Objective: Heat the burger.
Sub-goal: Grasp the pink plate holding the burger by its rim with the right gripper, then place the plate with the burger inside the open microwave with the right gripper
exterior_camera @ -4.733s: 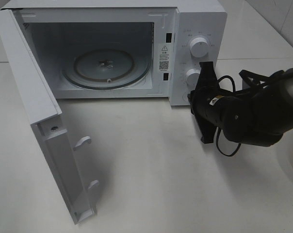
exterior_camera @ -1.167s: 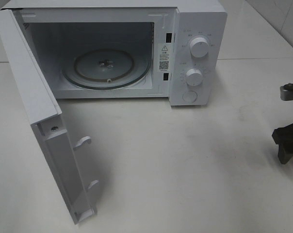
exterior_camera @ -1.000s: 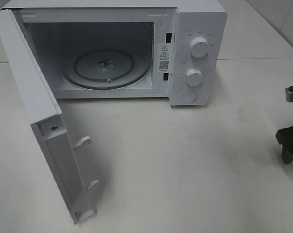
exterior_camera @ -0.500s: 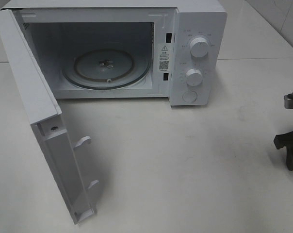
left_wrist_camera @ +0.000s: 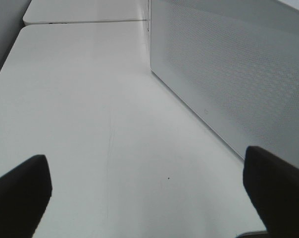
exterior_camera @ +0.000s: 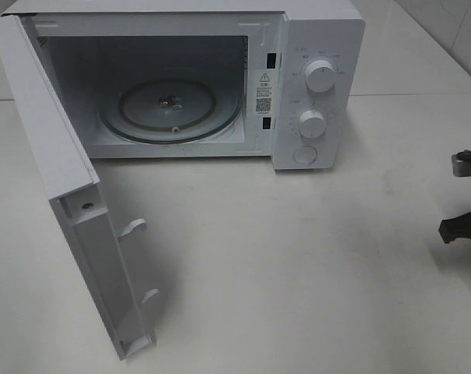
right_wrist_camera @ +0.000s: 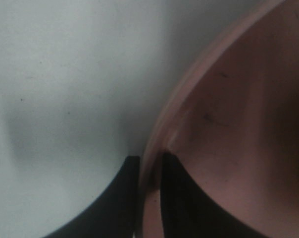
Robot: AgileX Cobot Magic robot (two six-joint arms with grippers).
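Only a sliver of the burger is in view, at the right edge of the right wrist view. In the right wrist view my right gripper (right_wrist_camera: 149, 196) has its two dark fingers (right_wrist_camera: 121, 198) pinched on either side of the rim of a round pink plate (right_wrist_camera: 238, 129) that rests on the white table. In the exterior view only dark parts of the right arm (exterior_camera: 463, 228) show at the right edge. My left gripper (left_wrist_camera: 149, 193) is open, its fingertips (left_wrist_camera: 21, 193) spread wide above bare table with nothing between them.
A white microwave (exterior_camera: 321, 39) stands at the back with its door (exterior_camera: 56, 156) swung wide open to the left and a glass turntable (exterior_camera: 171, 109) inside. The door's perforated face (left_wrist_camera: 238, 74) runs close beside the left gripper.
The right arm has hardly moved in the exterior view. Its jaws have closed from wide open onto the plate rim. The left arm is unchanged.
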